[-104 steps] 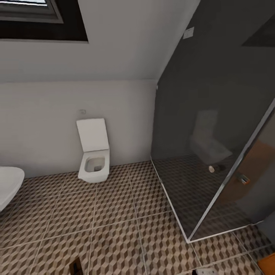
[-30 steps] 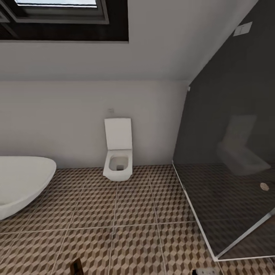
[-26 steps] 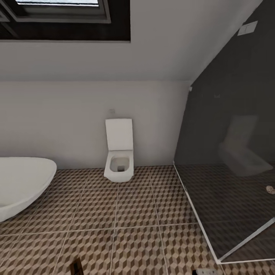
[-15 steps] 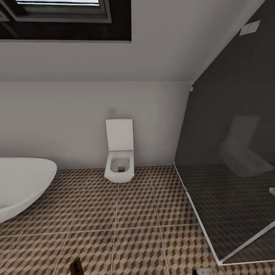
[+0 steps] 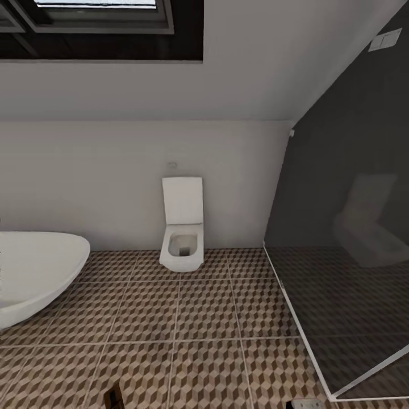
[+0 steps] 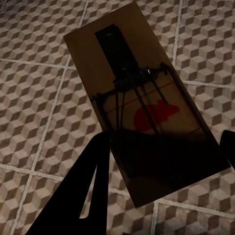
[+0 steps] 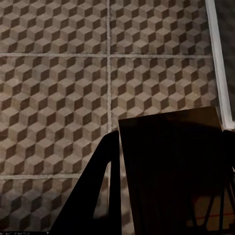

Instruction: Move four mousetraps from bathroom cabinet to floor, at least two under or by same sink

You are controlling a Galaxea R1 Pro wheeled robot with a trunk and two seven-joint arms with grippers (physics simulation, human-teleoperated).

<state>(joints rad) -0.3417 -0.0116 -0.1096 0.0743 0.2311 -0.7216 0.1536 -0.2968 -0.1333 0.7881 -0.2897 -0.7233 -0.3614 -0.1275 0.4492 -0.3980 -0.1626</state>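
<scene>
In the left wrist view, a tan mousetrap (image 6: 142, 107) with a dark metal spring and a red mark is held tilted above the bathroom floor (image 6: 39, 98), and my left gripper (image 6: 161, 166) is shut on its near end. The right wrist view looks along a second mousetrap (image 7: 171, 161), a dark shaded board held over the floor tiles (image 7: 58, 88), with my right gripper (image 7: 169, 181) shut on it. The cube-patterned bathroom floor (image 5: 199, 318) spreads ahead in the head view. The cabinet and the sink are out of view.
A white square toilet (image 5: 182, 238) hangs on the far wall. The oval white bathtub (image 5: 34, 272) juts in at the left. A dark glass shower enclosure (image 5: 352, 255) with a pale frame closes off the right. A dark window (image 5: 102, 28) sits above.
The camera has swung left, so the toilet and shower glass have slid right in the picture and more of the bathtub shows. Nothing in the room has itself moved.
</scene>
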